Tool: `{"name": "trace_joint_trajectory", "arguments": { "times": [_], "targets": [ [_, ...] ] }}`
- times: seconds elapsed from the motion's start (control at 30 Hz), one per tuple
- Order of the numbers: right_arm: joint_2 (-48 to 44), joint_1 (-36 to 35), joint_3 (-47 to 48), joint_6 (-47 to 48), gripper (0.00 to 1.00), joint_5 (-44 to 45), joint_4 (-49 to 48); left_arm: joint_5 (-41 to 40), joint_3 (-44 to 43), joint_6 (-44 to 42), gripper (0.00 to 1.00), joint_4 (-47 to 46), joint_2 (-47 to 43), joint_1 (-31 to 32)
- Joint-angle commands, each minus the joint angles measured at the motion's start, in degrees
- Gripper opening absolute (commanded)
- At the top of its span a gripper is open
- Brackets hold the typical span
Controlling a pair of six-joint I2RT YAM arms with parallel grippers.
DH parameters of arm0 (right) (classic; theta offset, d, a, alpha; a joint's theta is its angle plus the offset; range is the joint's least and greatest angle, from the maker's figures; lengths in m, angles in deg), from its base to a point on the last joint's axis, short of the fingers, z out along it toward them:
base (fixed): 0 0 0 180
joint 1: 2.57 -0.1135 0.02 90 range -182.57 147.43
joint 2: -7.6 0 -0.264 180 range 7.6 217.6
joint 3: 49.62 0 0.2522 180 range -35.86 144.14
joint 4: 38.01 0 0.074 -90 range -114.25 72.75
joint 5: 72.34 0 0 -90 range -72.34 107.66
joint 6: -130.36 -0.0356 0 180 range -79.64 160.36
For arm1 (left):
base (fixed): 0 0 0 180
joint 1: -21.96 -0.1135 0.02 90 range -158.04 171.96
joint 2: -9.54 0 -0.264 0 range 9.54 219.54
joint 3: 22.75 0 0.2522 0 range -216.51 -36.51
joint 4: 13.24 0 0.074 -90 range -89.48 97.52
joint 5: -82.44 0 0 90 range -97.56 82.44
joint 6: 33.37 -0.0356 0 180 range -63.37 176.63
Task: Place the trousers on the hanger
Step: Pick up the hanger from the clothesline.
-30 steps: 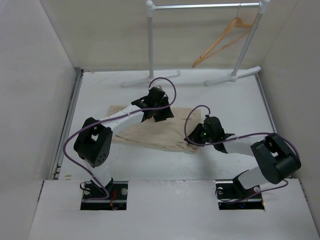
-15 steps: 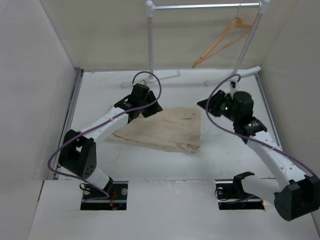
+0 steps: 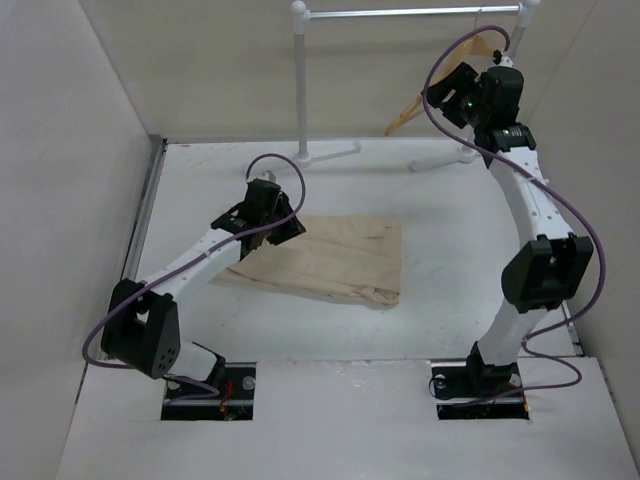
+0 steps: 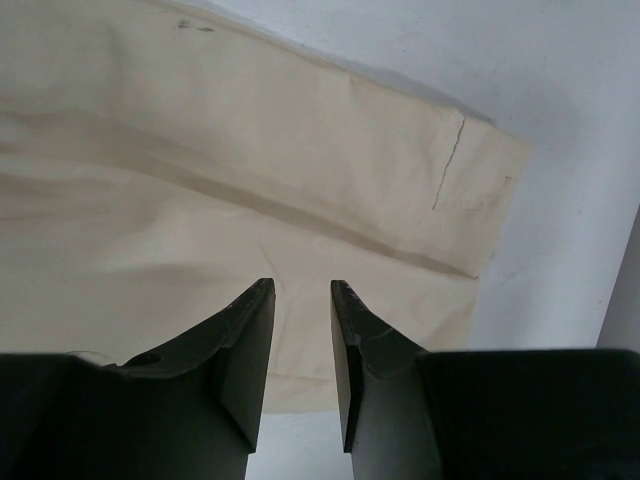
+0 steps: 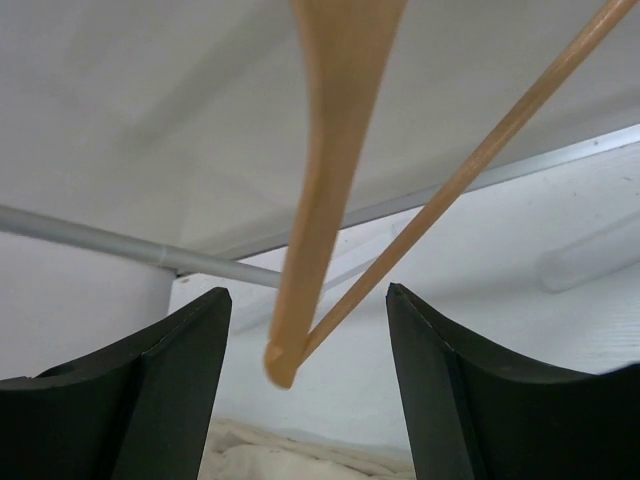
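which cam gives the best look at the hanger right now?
Right wrist: the hanger is close up, arm tip and crossbar framed between the fingers of the open right gripper. Top external shows it small, partly hidden behind the right arm. Left wrist shows only the trousers.

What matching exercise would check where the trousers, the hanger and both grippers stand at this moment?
Things:
1 trousers
2 hanger
3 left gripper
4 right gripper

States:
A hangs from the white rail
B open, on either side of the hanger's lower corner
C lies spread on the table
D open, over beige cloth

Pairs: 1-C, 2-A, 3-D, 4-B
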Motion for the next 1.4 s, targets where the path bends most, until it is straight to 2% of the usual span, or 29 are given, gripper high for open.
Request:
{"name": "trace_joint_trajectory", "arguments": {
  "times": [0.0,0.17,0.33,0.57,0.67,0.8,0.9,1.0,1.2,1.37],
  "targets": [
    [3.3,0.2,6.9,2.2,0.69,-2.0,2.4,0.6,1.5,-1.1,0.27,-0.9,-2.5,-1.4],
    [6.7,-0.1,10.0,2.1,0.67,-9.0,-0.5,1.7,1.7,-1.1,0.28,-1.6,-0.6,-1.1],
    [9.0,-0.1,10.3,1.6,0.67,-8.1,-0.9,1.7,1.4,-0.6,0.28,-2.2,2.0,1.2],
    [14.3,-1.0,12.8,0.0,0.63,-8.7,-1.8,1.3,1.1,-0.6,0.28,-1.9,1.9,0.4],
    [15.3,-1.6,12.8,-1.1,0.57,-10.2,-4.8,1.3,1.0,-0.5,0.28,-1.6,1.8,0.4],
    [15.5,-2.2,13.0,-3.4,0.42,-13.5,-8.9,1.1,1.2,-0.4,0.28,-1.6,1.8,0.8],
    [14.3,-2.5,13.1,-3.4,0.31,-14.5,-9.7,1.1,1.1,-0.3,0.28,-1.7,1.9,0.8],
    [12.7,-2.6,13.9,-2.8,0.24,-15.1,-9.1,1.1,0.7,-0.3,0.28,-1.8,2.0,0.7],
    [7.3,-3.0,12.7,-2.6,0.23,-16.5,-8.9,1.5,-1.3,-0.3,0.28,-1.5,1.6,-0.1],
    [1.3,-4.9,6.0,-2.0,0.22,-18.5,-9.0,2.0,-6.6,-0.4,0.37,-0.1,0.3,-1.7]
  ]
}}
